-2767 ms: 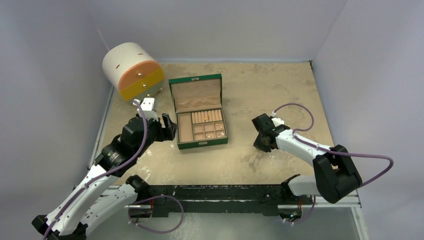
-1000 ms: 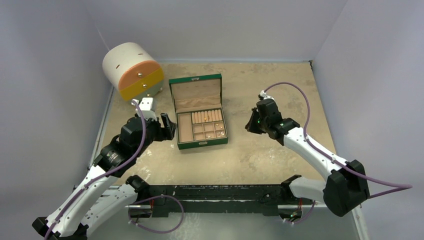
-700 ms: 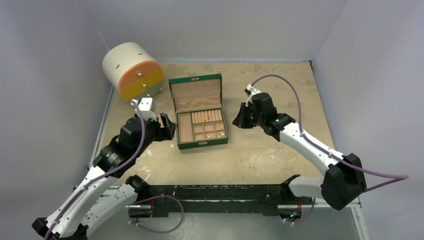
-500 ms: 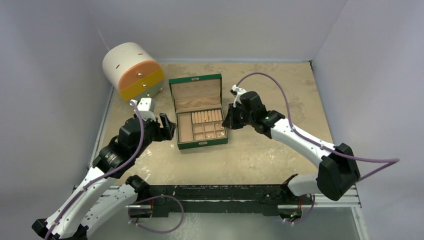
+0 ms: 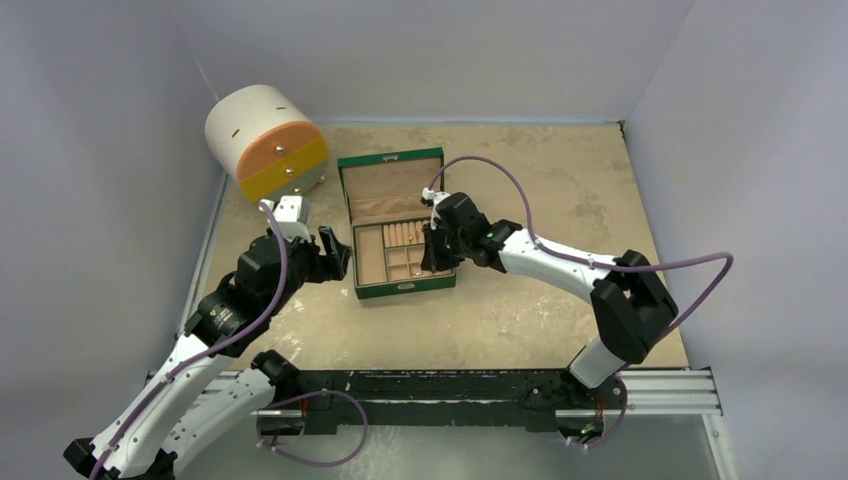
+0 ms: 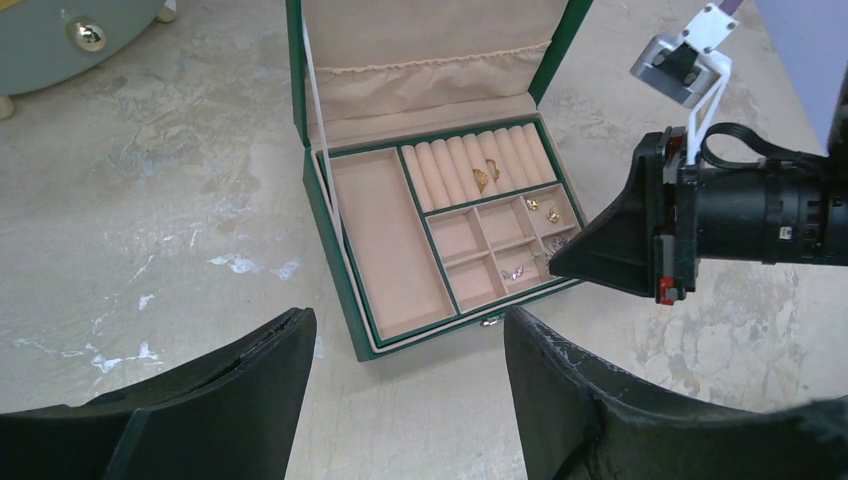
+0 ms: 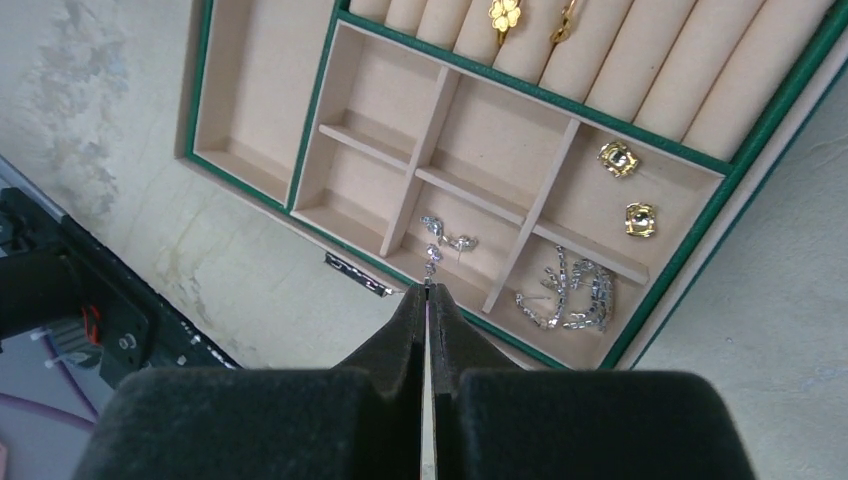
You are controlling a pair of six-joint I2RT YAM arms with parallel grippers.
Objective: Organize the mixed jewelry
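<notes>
**A:** The left gripper (image 6: 405, 335) hangs wide and empty, just left of the green jewelry box (image 5: 400, 288).

**B:** And the right gripper (image 7: 427, 295) looks pinched on a silver drop earring (image 7: 432, 250) over the box's front middle cell. I'd dip below the rim, then release gently.

One green jewelry box (image 5: 405, 289) stands open on the surface (image 5: 560, 180), with one round three-drawer chest (image 5: 265, 140) behind its left corner. Inside it lie two gold pieces (image 7: 505, 18) on the rolls, two gold studs (image 7: 617, 158), and silver earrings (image 7: 565, 290) too tangled to count.
</notes>
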